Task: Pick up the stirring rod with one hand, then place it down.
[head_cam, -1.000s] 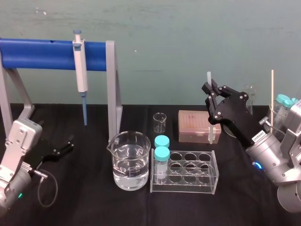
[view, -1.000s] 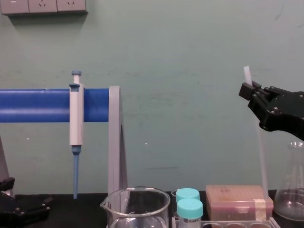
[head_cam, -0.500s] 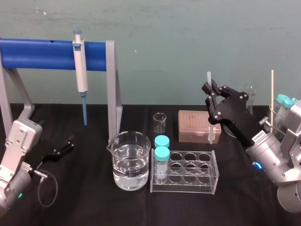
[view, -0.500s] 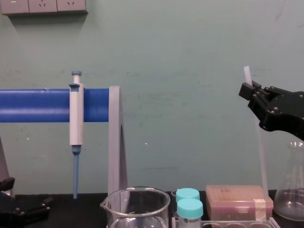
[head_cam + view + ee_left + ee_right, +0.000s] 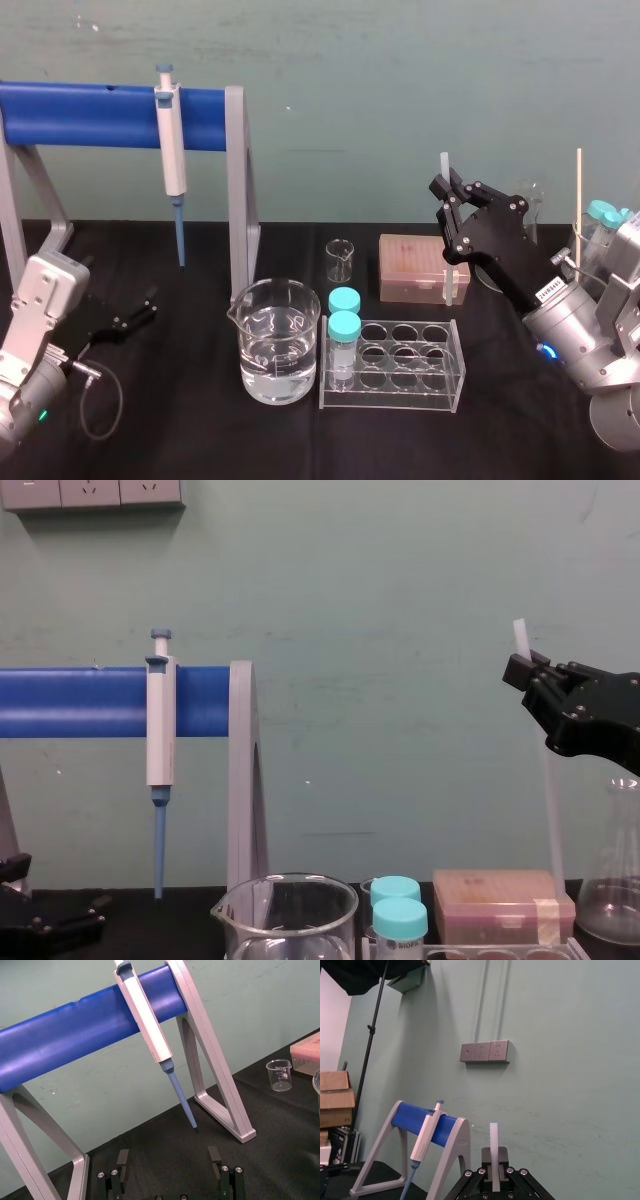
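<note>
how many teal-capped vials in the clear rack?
2, both in the left-end column of the clear plastic rack: the front teal-capped vial and the rear teal-capped vial right behind it. Further teal caps at the far right, outside the rack, are partly hidden.

The right arm (image 5: 575,335) comes in from the robot's right side, its silver forearm slanting up and inward toward the middle. Its black wrist block is tipped back, so the right gripper (image 5: 447,195) is lifted high with its angular fingers pointing up and away from the body. Those fingers are pinched together on the stirring rod (image 5: 552,820) near its upper end. The rod hangs close to upright, with a short stub showing above the fingertips. The left arm (image 5: 38,305) sits low on the robot's left with its grey wrist housing angled forward. The left gripper (image 5: 168,1157) is held low, its two fingers spread wide apart with nothing between them.
</note>
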`<state>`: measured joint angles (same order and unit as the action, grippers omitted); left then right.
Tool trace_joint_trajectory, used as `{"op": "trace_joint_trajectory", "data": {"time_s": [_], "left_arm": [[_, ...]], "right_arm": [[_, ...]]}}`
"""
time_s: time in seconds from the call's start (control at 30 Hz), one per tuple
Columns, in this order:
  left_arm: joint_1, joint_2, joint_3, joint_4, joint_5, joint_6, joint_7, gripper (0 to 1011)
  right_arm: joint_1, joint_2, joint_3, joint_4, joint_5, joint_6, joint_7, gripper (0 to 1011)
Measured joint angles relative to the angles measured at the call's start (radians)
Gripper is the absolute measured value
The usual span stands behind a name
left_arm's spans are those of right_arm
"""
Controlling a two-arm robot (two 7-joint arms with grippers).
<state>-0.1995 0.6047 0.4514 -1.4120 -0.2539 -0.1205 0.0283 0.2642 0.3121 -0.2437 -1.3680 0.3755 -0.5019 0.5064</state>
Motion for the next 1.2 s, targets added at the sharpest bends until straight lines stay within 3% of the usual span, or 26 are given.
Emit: {"op": "trace_joint_trajectory", "data": {"time_s": [1.2], "left_arm": [[0.000,0.000,0.000,0.000,0.000,0.000,0.000,1000]], "right_arm": [[0.000,0.000,0.000,0.000,0.000,0.000,0.000,69]]}}
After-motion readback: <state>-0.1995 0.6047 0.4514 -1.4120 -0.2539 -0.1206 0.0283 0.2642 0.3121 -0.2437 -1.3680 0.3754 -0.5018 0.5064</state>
